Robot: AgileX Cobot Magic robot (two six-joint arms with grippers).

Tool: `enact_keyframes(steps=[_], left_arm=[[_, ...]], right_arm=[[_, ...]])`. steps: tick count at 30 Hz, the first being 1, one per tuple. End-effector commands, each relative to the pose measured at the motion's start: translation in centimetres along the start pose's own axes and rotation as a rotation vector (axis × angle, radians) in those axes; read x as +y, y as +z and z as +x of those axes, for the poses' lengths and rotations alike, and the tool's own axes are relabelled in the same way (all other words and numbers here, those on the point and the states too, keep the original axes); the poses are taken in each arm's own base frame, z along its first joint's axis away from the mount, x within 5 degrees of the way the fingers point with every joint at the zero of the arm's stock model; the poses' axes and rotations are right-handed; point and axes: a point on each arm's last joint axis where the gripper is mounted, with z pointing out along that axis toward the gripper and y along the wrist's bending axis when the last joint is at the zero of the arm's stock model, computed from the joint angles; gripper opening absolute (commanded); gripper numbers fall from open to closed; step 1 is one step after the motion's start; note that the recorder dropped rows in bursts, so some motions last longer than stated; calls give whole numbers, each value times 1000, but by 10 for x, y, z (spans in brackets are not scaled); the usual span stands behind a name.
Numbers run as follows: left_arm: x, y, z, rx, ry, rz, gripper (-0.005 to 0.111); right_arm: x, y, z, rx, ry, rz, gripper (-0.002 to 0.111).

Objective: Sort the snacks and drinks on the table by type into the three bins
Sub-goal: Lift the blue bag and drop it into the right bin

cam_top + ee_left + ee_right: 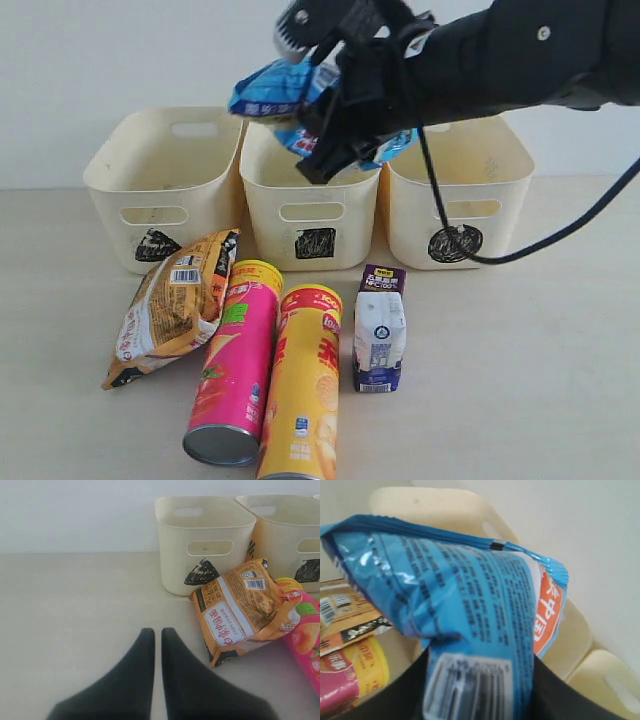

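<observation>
Right jaws pinching blue bag (268, 90), bag mostly at 9 o'clock of them, over square bin (262, 195); left jaws pressed together above tabletop (75, 605)

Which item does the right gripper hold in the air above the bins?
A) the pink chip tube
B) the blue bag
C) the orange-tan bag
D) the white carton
B: the right gripper is shut on the blue bag, which hangs above the middle bin, clear of the table.
</observation>
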Motion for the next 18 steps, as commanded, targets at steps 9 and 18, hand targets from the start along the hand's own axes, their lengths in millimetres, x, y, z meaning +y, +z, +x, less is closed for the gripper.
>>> enact_keyframes(steps=[9,18], left_arm=[[0,-1,-2,-14,-8,-2,4],[0,-1,-2,-14,-8,-2,4]], right_arm=[[-92,-13,37,-80,409,337,0],[-111,31,57,-77,430,392,0]])
